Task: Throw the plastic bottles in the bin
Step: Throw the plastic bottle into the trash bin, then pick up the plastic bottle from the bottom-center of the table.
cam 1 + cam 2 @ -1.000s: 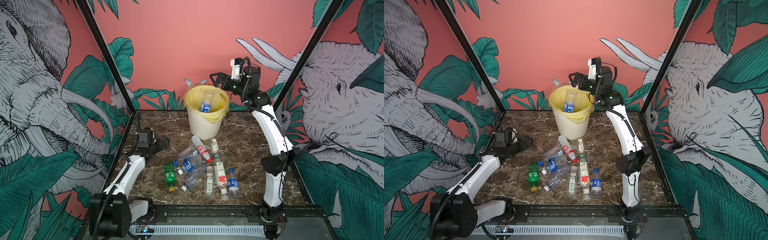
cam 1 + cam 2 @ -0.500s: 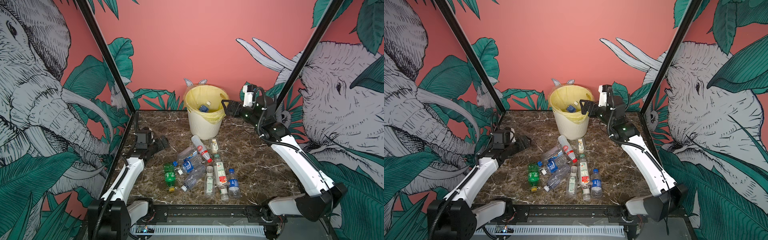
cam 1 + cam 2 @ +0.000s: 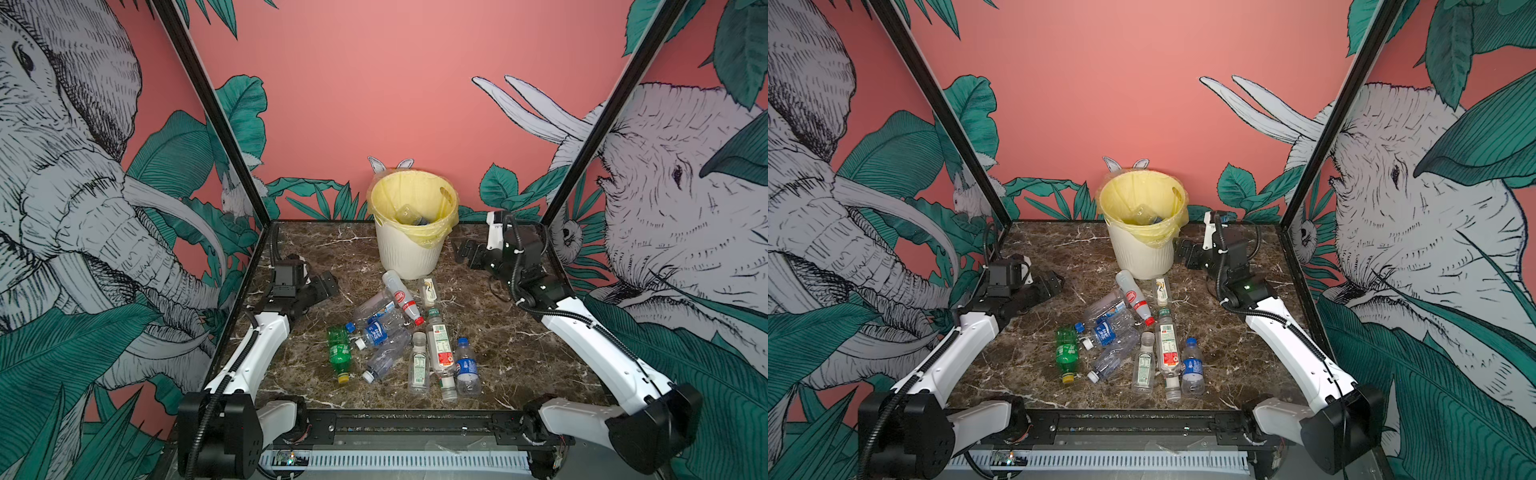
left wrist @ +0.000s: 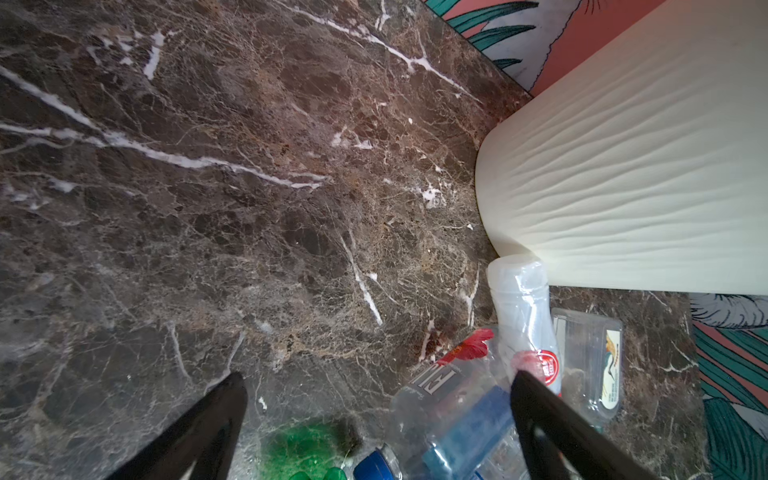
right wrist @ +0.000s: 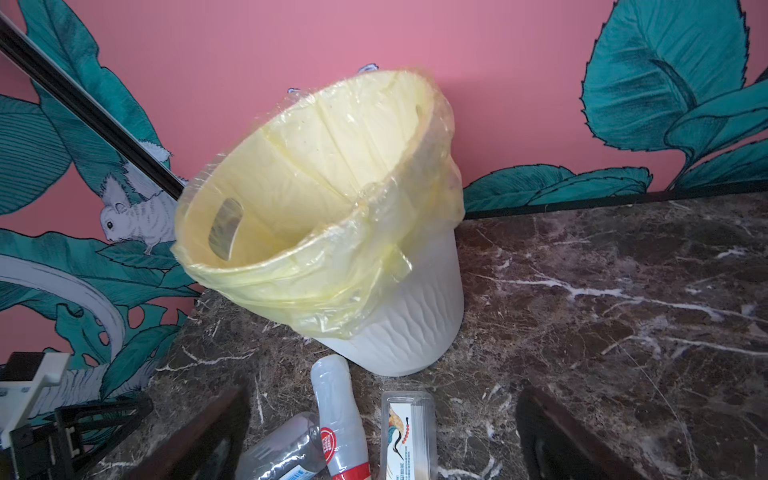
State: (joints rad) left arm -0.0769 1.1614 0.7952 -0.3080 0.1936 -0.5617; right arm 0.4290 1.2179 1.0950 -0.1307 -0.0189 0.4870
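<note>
The plastic bottles (image 3: 399,332) lie in a loose pile mid-table in both top views, among them a green one (image 3: 340,351) and a red-capped one (image 3: 400,293). Behind them stands the cream ribbed bin (image 3: 409,249) with its yellow bag, and a bottle (image 3: 409,214) lies inside. My left gripper (image 3: 328,284) hovers open, low and left of the pile. In the left wrist view its fingers (image 4: 376,376) are near a blue-labelled bottle (image 4: 457,411) without touching it. Just right of the bin, my right gripper (image 3: 461,253) is open and empty. Its wrist view (image 5: 382,392) faces the bin (image 5: 399,324).
The marble table (image 3: 519,353) is boxed in by painted walls and black corner posts (image 3: 216,120). A black rail (image 3: 395,424) runs along the front edge. A flat clear bottle with a bird label (image 3: 429,291) lies by the bin's foot.
My right arm has dropped from above the bin's mouth to table level on the bin's right. The blue-labelled bottle has fallen down into the bin. The left arm has barely moved.
</note>
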